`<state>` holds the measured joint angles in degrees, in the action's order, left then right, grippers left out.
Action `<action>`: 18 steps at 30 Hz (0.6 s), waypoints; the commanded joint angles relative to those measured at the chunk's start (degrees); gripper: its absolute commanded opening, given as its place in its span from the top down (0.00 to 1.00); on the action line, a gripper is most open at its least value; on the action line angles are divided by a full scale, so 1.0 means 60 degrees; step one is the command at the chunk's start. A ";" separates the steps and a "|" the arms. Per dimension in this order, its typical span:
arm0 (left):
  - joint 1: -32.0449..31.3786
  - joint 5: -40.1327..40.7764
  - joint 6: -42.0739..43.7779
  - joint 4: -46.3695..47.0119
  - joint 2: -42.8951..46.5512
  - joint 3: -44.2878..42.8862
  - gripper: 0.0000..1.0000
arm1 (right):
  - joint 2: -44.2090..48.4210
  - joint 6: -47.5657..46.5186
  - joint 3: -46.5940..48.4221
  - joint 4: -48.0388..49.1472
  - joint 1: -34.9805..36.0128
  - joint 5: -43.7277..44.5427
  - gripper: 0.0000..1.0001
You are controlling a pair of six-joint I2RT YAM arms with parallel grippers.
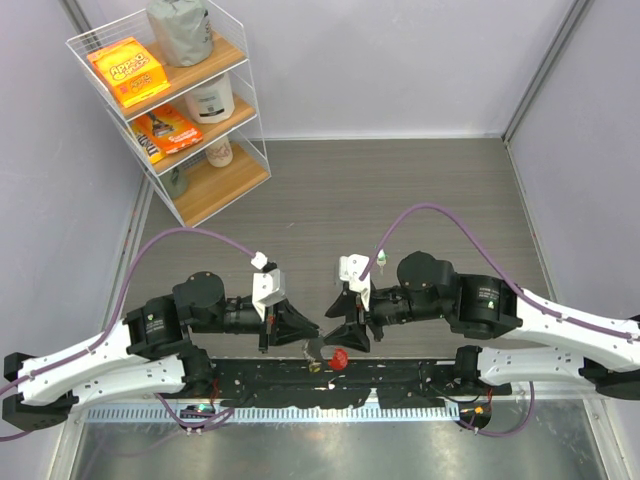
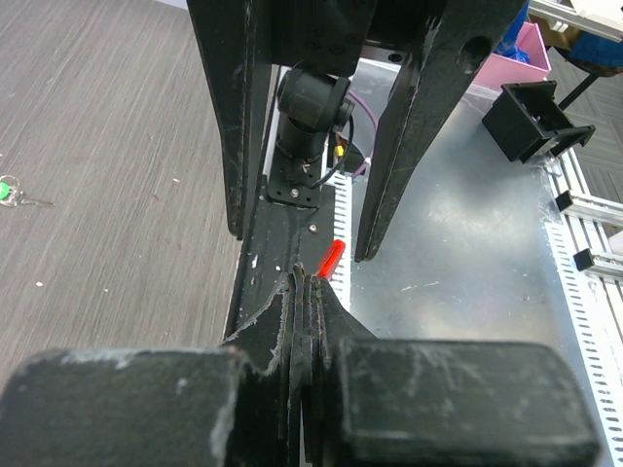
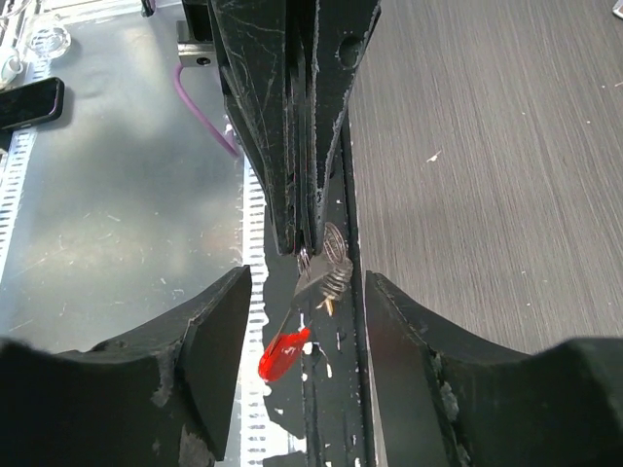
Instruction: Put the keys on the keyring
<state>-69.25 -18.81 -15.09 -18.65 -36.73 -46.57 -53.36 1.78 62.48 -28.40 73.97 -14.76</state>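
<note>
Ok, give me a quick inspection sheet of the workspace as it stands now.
Surface: grey wood-grain table with a few white specks; bare metal plate along the near edge.
Job's things: keyring held at the near edge, red loop hanging down; green key lying on the table, apart from both arms; yellow key hanging from the keyring.
Clutter: black phone on the metal plate.
Grippers: left claw shut on the keyring's silvery part; right claw open, fingers either side of the keyring, not touching it.
Cables: purple cable looping over each arm, away from the claws.
Surroundings: wire shelf with boxes, a bag and jars at the far left; pink box beyond the near edge.
</note>
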 commanded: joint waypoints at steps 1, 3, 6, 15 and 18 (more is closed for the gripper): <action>-0.0015 -0.0308 -0.0151 0.0766 0.0087 -0.0281 1.00 | -0.0173 -0.0165 0.0427 0.0530 0.0122 -0.0132 0.46; -0.0015 -0.0337 -0.0151 0.0780 0.0086 -0.0281 1.00 | -0.0217 -0.0180 0.0456 0.0530 0.0137 -0.0161 0.49; -0.0015 -0.0337 -0.0151 0.0780 0.0145 -0.0266 1.00 | -0.0276 -0.0194 0.0441 0.0486 0.0151 -0.0176 0.50; -0.0015 -0.0425 -0.0165 0.0853 0.0175 -0.0296 1.00 | -0.0495 -0.0238 0.0529 0.0457 0.0210 -0.0234 0.56; -0.0030 -0.0439 -0.0151 0.0868 0.0174 -0.0310 1.00 | -0.0642 -0.0253 0.0559 0.0456 0.0239 -0.0279 0.57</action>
<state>-69.25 -19.90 -15.29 -18.50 -36.58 -46.57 -56.31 1.13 63.02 -27.88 74.91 -15.53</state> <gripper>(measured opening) 0.034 0.438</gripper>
